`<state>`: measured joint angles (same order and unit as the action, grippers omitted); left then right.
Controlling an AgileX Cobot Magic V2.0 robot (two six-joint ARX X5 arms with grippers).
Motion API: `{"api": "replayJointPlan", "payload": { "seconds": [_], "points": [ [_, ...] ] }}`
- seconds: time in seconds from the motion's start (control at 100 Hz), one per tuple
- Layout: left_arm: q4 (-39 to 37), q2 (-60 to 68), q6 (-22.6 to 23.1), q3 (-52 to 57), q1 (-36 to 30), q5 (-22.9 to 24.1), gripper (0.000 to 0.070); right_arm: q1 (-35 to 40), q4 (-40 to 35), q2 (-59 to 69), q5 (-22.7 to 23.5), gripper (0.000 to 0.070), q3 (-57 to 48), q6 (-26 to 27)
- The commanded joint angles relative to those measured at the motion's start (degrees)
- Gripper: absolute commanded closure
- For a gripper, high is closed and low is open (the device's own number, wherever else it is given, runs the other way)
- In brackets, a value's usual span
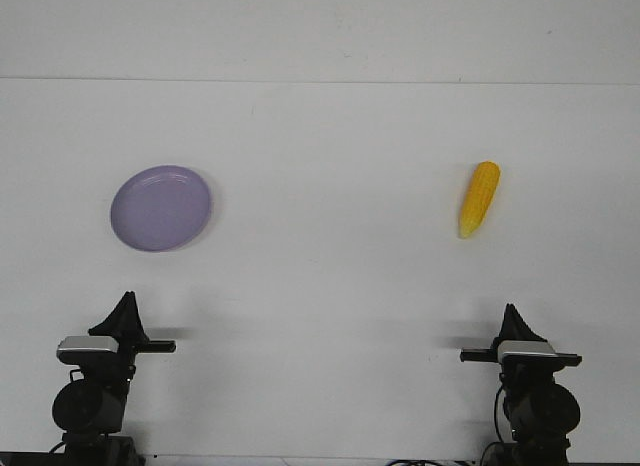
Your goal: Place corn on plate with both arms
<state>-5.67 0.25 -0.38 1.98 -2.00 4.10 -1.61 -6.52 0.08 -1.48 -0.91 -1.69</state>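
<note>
Corn (479, 199) is lying on the white table (330, 276), right side, well apart from the plate (160, 208) at left. Both arms are sitting near the front edge; left fingers (127, 304) and right fingers (512, 314) apparently together, though the view is too poor to tell.

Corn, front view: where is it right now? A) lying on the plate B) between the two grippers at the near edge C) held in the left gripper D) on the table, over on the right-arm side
D: the corn lies on the bare table ahead of the right gripper, far from the empty plate on the left.
</note>
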Motion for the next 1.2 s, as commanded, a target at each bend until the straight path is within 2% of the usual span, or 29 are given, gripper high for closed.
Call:
{"api": "replayJointPlan", "payload": {
  "seconds": [0.0, 0.2, 0.39, 0.41, 0.44, 0.52, 0.56, 0.69, 0.79, 1.07, 1.19],
  "points": [
    [-0.9, -0.1, -7.3, -1.1, 0.1, -0.3, 0.0685, -0.1, 0.6, 0.0, 0.0, 0.0687, 0.2, 0.4],
    [-3.5, -0.1, -14.1, 0.2, 0.1, -2.5, 0.0690, -0.1, 0.6, 0.0, 0.0, 0.0687, 0.2, 0.4],
    [2.3, 6.6, -15.8, 13.7, 0.1, 0.4, 0.0677, -0.1, 0.6, 0.0, 0.0, 0.0687, 0.2, 0.4],
    [3.4, 8.1, -15.7, 15.6, 0.1, 0.4, 0.0655, -0.1, 0.6, 0.0, 0.0, 0.0687, 0.2, 0.4],
    [5.3, 10.5, -15.2, 18.3, 0.1, 0.4, 0.0580, -0.1, 0.6, 0.0, 0.0, 0.0687, 0.2, 0.4],
    [11.3, 17.9, -13.6, 26.2, 0.2, 0.7, 0.0289, -0.1, 0.6, 0.0, 0.0, 0.0687, 0.2, 0.4],
    [13.9, 21.8, -13.1, 29.8, 0.2, 1.3, 0.0232, -0.1, 0.6, 0.0, 0.0, 0.0687, 0.2, 0.4],
    [20.0, 34.6, -9.2, 39.5, 1.4, 5.3, 0.0237, -0.1, 0.6, 0.0, 0.0, 0.0687, 0.2, 0.4],
    [21.7, 45.6, -7.9, 45.2, 4.5, 5.5, 0.0238, -0.1, 0.6, 0.0, 0.0, 0.0687, 0.2, 0.4],
    [22.9, 76.7, -7.8, 57.4, 14.9, -8.5, 0.0244, -0.1, 0.6, 0.0, 0.0, 0.0687, 0.2, 0.4],
    [23.6, 86.2, -7.8, 61.8, 16.6, -10.2, 0.0243, -0.1, 0.6, 0.0, 0.0, 0.0687, 0.2, 0.4]
  ]
}}
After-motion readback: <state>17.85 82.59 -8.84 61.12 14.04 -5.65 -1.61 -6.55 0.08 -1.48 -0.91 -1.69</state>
